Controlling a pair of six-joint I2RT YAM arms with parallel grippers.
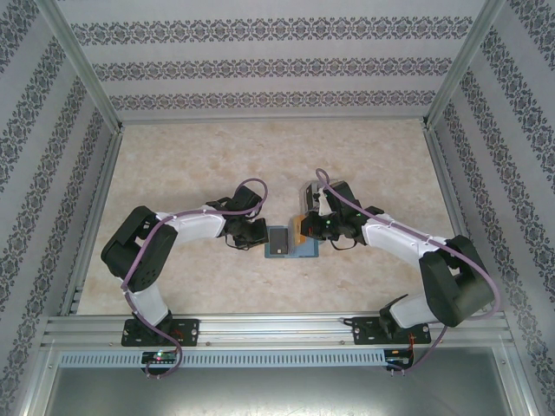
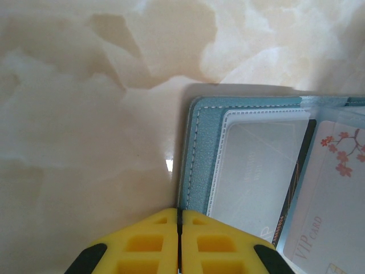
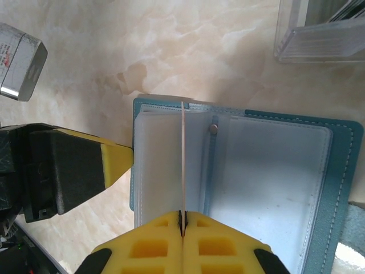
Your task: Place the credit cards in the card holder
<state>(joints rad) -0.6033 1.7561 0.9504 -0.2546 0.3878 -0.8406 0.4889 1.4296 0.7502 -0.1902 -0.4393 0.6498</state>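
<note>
Both arms fold inward over the middle of the counter (image 1: 173, 156), elbows out to the sides, wrists meeting at the card holder (image 1: 303, 253). The left gripper (image 2: 179, 240) is closed, its yellow fingers (image 2: 142, 245) pressed flat together, tips against the card holder's left edge. I cannot tell whether it pinches the cover there. The right gripper (image 3: 182, 240) is clamped on a tan credit card (image 3: 183, 160), held upright and seen edge-on as a thin line over the pale pockets.

The card holder lies open and flat, its long axis running left to right between the grippers, the fold pointing away from the bases. In the left wrist view the frame cuts off its right side. A clear pocket there covers a dark credit card (image 2: 293, 188), showing as a narrow strip, beside a whitish one printed "VIP CARD" (image 2: 336, 194). A clear box (image 3: 319, 40) sits apart from it, partly cropped.
</note>
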